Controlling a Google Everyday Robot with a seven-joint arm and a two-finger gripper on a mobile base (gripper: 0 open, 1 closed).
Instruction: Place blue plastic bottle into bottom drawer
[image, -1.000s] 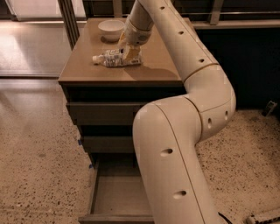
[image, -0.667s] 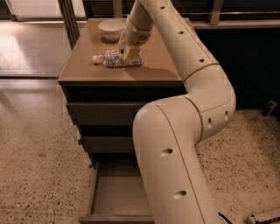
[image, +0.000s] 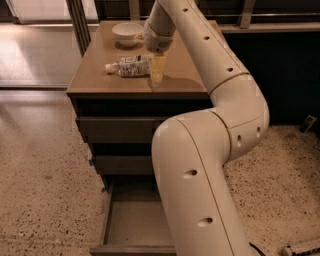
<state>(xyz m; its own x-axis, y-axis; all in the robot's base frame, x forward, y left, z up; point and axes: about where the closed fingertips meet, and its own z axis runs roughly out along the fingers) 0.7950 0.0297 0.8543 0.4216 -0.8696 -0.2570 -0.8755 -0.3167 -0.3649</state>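
Note:
The blue plastic bottle (image: 128, 67) lies on its side on the brown cabinet top (image: 100, 80), white cap pointing left. My gripper (image: 156, 70) reaches down from the wrist at the bottle's right end, with a pale yellow finger (image: 158, 69) standing against the bottle's base. The bottom drawer (image: 131, 225) is pulled open at the foot of the cabinet, its flat grey inside bare; my arm hides its right part.
A white bowl (image: 127, 32) stands at the back of the cabinet top. Two shut drawers (image: 117, 130) sit above the open one. A dark rail and wall run behind; speckled floor (image: 45, 190) lies left of the cabinet.

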